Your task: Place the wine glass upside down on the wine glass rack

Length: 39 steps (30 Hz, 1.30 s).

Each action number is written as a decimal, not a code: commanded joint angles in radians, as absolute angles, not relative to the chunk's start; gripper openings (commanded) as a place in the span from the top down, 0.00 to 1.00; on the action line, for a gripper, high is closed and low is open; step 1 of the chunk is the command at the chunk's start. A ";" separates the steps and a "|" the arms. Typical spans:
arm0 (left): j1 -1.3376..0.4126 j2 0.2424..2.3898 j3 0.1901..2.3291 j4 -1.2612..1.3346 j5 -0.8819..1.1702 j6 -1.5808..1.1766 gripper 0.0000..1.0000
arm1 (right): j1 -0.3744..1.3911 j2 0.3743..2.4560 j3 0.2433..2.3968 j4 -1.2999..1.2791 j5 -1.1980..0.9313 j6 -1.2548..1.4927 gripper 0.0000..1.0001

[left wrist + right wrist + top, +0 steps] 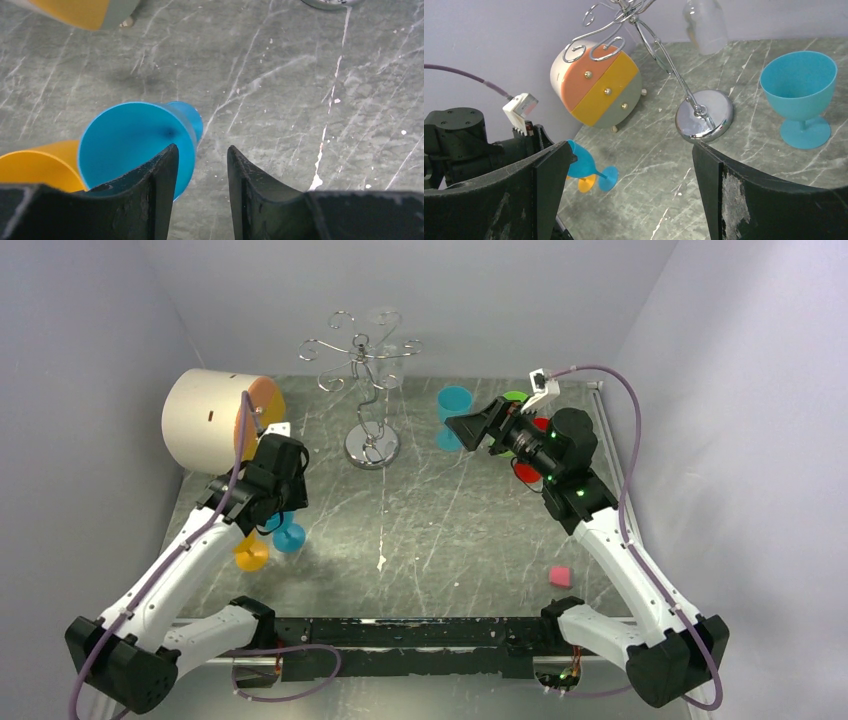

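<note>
Smooth blue plastic wine glass stands lower left, touching a yellow glass. The left gripper jaws straddle its rim, unclamped; right gripper jaws wide apart. Chrome wire wine glass rack upper centre.

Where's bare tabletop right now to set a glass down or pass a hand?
Freest: the middle of the table, bordered by the rack's chrome base, the pink cube and the left blue glass. Crowded: the left side, with cream cylinder, left gripper and yellow glass; back right, with upright blue glass and right gripper.
</note>
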<state>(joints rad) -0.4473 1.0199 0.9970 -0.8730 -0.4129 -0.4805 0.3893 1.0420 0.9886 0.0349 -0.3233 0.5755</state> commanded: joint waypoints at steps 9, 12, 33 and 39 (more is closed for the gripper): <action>-0.440 1.083 1.002 -0.840 -0.347 -0.450 0.63 | 0.390 1.036 0.968 0.051 -0.319 0.550 0.04; -0.440 1.102 1.012 -0.853 -0.358 -0.444 0.68 | 0.391 1.041 0.974 0.053 -0.314 0.548 0.04; -0.440 0.994 1.074 -0.851 -0.201 -0.381 0.93 | 0.390 1.019 0.929 0.087 -0.175 0.423 0.04; -0.440 0.890 1.091 -0.798 -0.024 -0.333 0.93 | 0.390 1.023 0.893 0.182 -0.156 0.325 0.05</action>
<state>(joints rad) -0.4458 0.9554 1.0504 -0.8551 -0.1841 -0.3847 0.3893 1.0267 0.9005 0.0914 -0.1959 0.4240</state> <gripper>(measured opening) 0.078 0.953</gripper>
